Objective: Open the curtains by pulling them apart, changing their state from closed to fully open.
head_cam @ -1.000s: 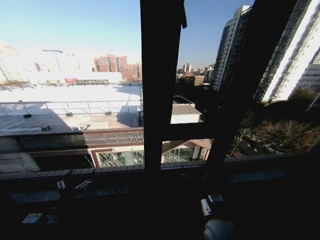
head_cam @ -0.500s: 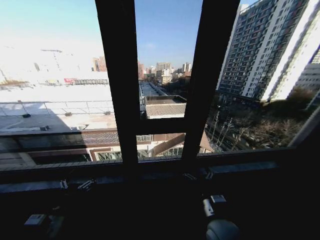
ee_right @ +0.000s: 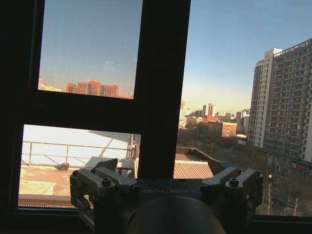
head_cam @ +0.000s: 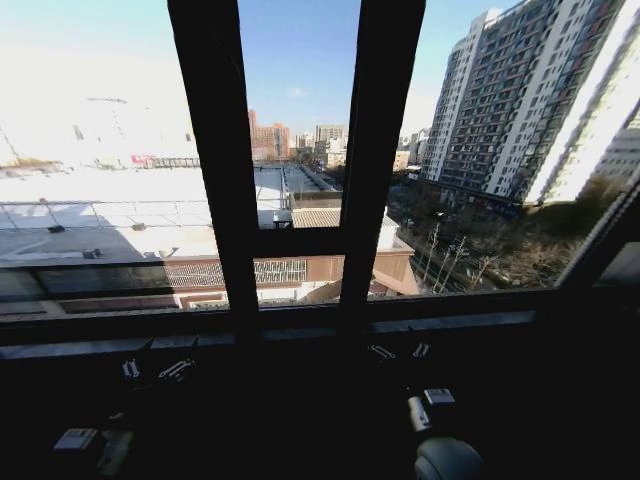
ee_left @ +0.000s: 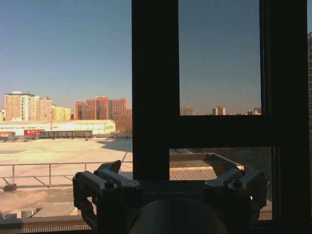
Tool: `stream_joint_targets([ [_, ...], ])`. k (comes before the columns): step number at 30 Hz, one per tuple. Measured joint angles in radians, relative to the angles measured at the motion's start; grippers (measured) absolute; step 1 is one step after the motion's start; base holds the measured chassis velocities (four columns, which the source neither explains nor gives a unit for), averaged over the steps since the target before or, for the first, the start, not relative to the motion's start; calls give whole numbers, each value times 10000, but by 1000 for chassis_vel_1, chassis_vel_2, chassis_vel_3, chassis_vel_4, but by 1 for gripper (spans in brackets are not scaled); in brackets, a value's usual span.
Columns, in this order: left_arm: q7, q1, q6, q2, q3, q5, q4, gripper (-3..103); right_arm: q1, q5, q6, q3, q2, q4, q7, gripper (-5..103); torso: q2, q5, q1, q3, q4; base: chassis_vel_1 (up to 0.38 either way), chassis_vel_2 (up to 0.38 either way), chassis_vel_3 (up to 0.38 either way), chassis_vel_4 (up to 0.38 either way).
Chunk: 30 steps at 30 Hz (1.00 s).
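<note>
The curtains are out of view. A window with dark upright frame bars (head_cam: pixel 212 170) stands in front of me, with a city beyond the glass. My left gripper (head_cam: pixel 152 369) hangs low in the shadow below the sill, left of centre. In the left wrist view the left gripper (ee_left: pixel 168 170) is open, nothing between its fingers, facing a frame bar (ee_left: pixel 155 87). My right gripper (head_cam: pixel 400 351) sits low right of centre, just under the sill. The right gripper (ee_right: pixel 165 168) is also open and holds nothing, pointing at a frame bar (ee_right: pixel 163 83).
A dark window sill (head_cam: pixel 300 325) runs across the view just above both grippers. A horizontal crossbar (head_cam: pixel 295 243) joins the two upright bars. A dark slanted edge (head_cam: pixel 605 245) rises at the far right. Everything below the sill is in deep shadow.
The whole head picture has shifted: the window bars now sit further left, so the camera has moved. Both grippers keep about the same place in the view, still open.
</note>
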Motion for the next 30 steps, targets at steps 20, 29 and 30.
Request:
stream_joint_targets([
  [20,21,74,-272,-54,132,159,0,100,-45,-7,5,54,60,-8,0,100,-1,1,2,2,2,24,-372,-27,367],
  [29,25,50,-323,-46,178,168,27,100,-40,-11,10,59,75,0,0,100,-1,1,1,1,1,22,-365,-26,368],
  [30,25,43,-331,-47,179,170,41,100,-29,-11,10,60,75,-4,0,100,-1,1,2,1,3,46,-383,-12,368],
])
